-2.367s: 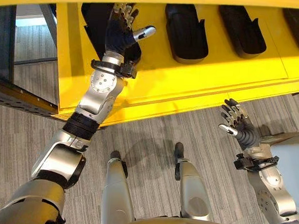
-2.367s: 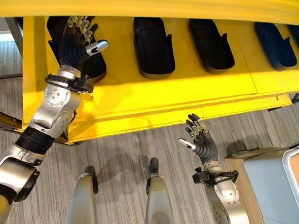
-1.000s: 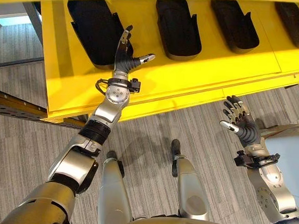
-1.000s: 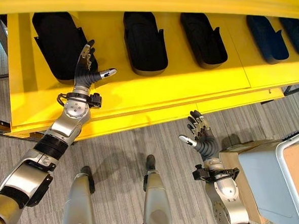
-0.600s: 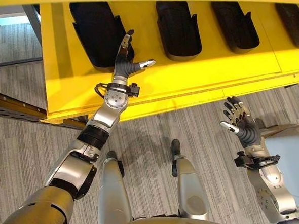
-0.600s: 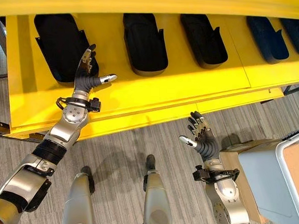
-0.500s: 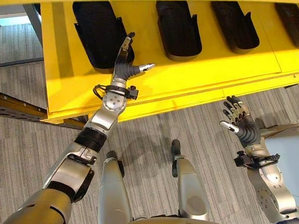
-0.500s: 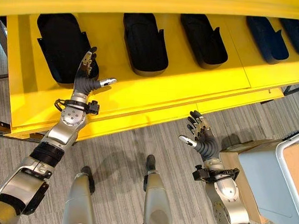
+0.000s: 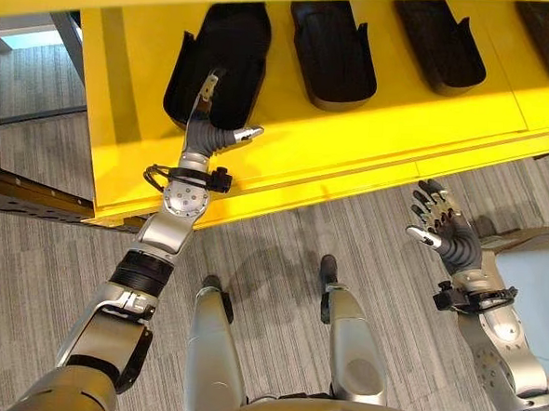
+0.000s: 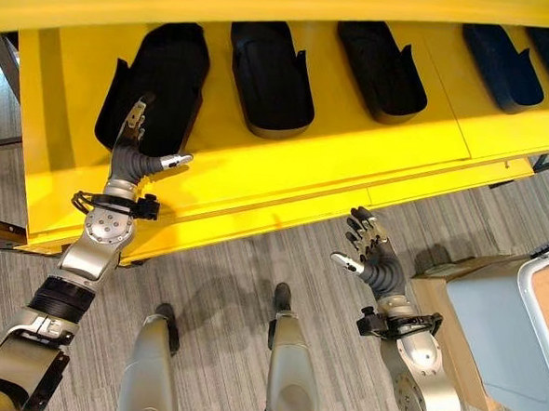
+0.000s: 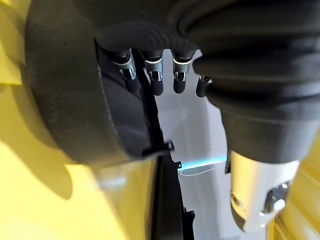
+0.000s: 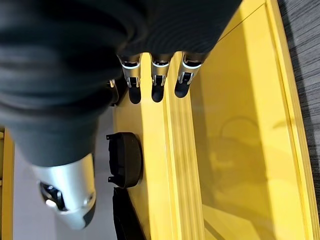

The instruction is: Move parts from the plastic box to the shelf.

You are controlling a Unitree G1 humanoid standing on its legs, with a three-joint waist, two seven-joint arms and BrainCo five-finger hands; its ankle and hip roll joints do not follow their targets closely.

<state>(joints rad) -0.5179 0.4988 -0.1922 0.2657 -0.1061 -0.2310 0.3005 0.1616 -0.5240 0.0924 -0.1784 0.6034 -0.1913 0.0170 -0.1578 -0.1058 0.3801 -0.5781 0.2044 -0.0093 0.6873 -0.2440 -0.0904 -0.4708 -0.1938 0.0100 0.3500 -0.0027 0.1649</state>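
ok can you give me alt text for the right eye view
The robot's left hand reaches up with straight fingers against the leftmost black part on a yellow shelf, where more black parts lie in a row. Its right hand hangs open and empty above the grey striped floor, beside a plastic box.

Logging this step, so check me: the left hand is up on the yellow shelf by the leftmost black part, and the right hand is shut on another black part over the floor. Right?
Not quite. In the right eye view the right hand is open with fingers spread and holds nothing. The rest stands: the left hand is on the yellow shelf at the leftmost black part.
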